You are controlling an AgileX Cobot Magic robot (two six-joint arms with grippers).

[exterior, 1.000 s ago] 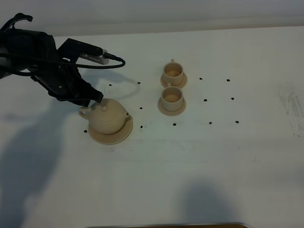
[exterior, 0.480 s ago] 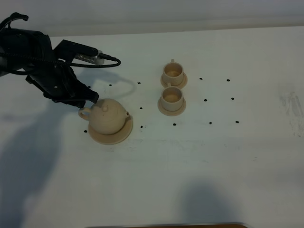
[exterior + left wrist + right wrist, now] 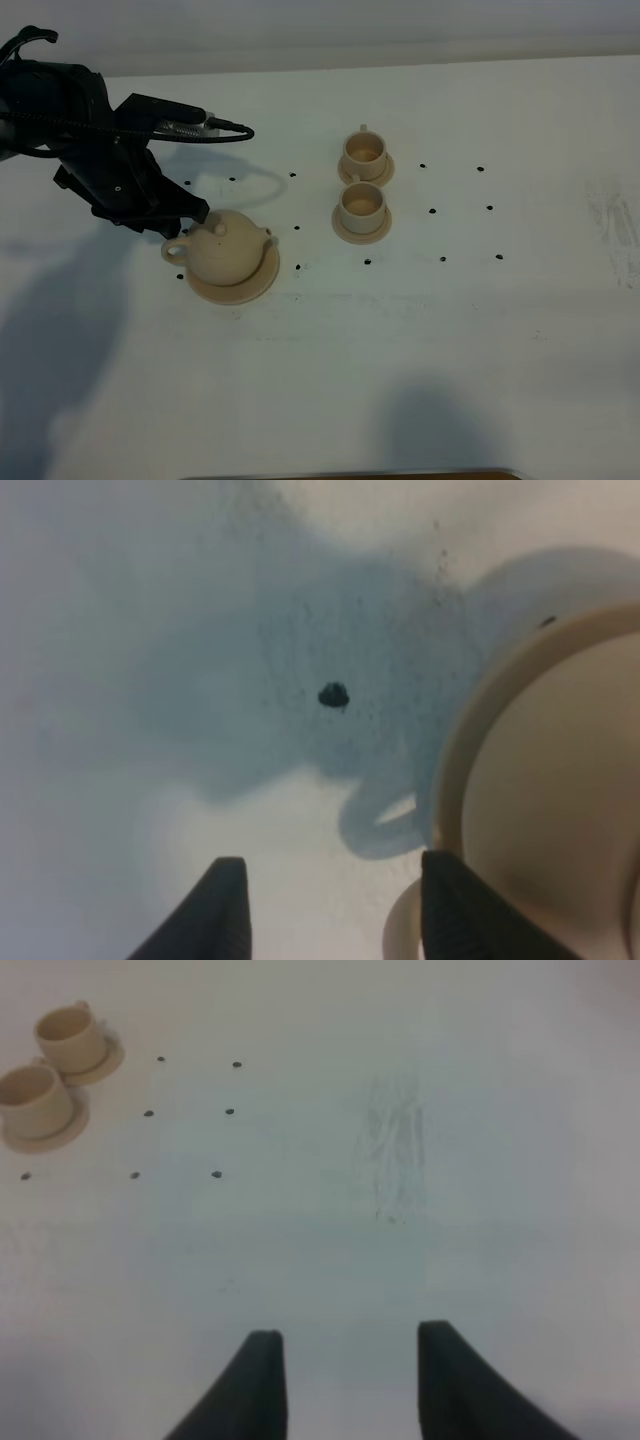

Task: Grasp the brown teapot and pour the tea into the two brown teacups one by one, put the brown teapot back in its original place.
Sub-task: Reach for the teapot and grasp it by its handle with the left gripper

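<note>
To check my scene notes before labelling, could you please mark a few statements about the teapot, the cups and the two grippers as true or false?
1. The brown teapot sits on the wide saucer plate. True.
2. The far teacup and the near teacup lie tipped over. False: both stand upright.
3. The left gripper is at the teapot's handle side, fingers apart. True.
4. The right gripper holds a cup. False: nothing is between its fingers.
</note>
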